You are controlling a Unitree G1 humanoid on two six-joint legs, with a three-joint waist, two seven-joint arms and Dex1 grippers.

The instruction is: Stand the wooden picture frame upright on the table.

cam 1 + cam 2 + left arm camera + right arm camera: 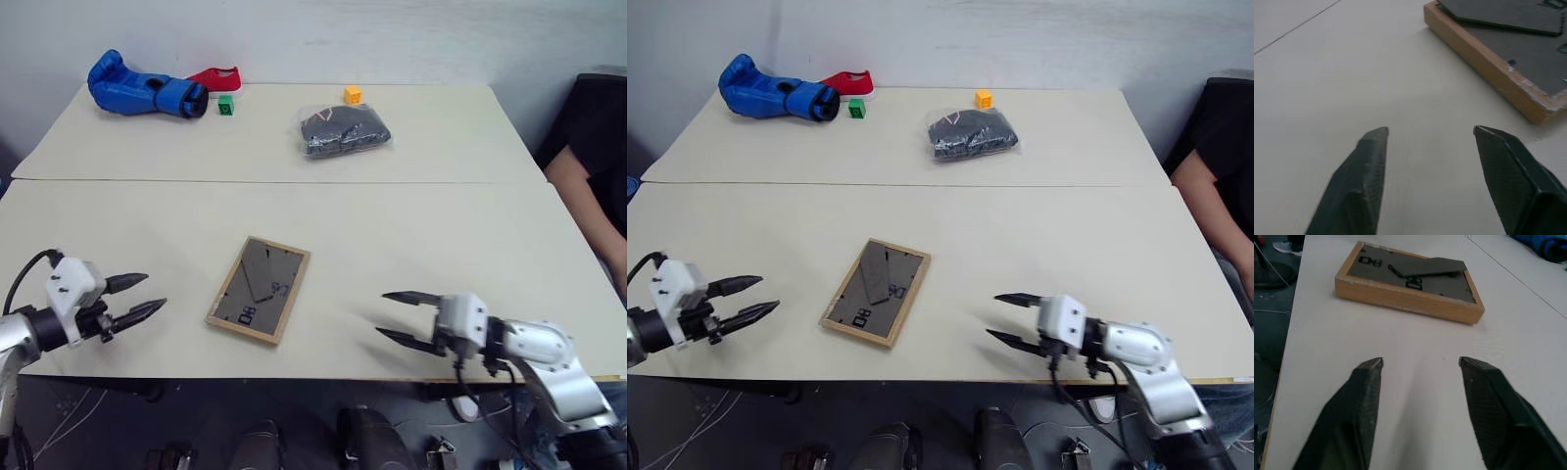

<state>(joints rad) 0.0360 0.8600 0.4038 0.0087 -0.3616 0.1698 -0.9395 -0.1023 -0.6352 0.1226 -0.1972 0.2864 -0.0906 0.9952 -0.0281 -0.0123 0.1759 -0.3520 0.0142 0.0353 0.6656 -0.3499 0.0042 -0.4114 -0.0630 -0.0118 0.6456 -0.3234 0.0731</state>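
Item: small rectangular light-wood picture frame [259,290], dark grey backing board uppermost, picture side down.
Location: flat on the large pale beige table [411,220], near the front edge, between the two arms and touching neither.
Stand: the fold-out leg is raised slightly off the backing; frame not yet upright.
Left gripper [135,298]: black fingers spread apart, holding nothing, low over the table and pointed at the frame's left side, a clear gap away.
Right gripper [405,317]: black fingers likewise parted and empty, aimed at the frame's right side, further off than the left.
Risk, slide: a frame lying flat offers only thin wooden edges; a one-sided push would likely skate it across the smooth table rather than lift it.
Risk, front edge: the frame sits close to the table's near edge, so a push toward the robot could tip it off.
Risk, stand: raised with the leg not fully opened, the frame would probably fall straight back down, or face-forward.
Risk, pinch: fingers closing on the backing's clips or the leg instead of the wood could slip or bend them.
Bystander items: dark bundle in a clear plastic bag [343,130], blue boxing glove [145,92], red shoe [217,77], green cube [226,106], orange cube [353,95], all well apart at the far side; a person's arm [586,211] at the right edge.
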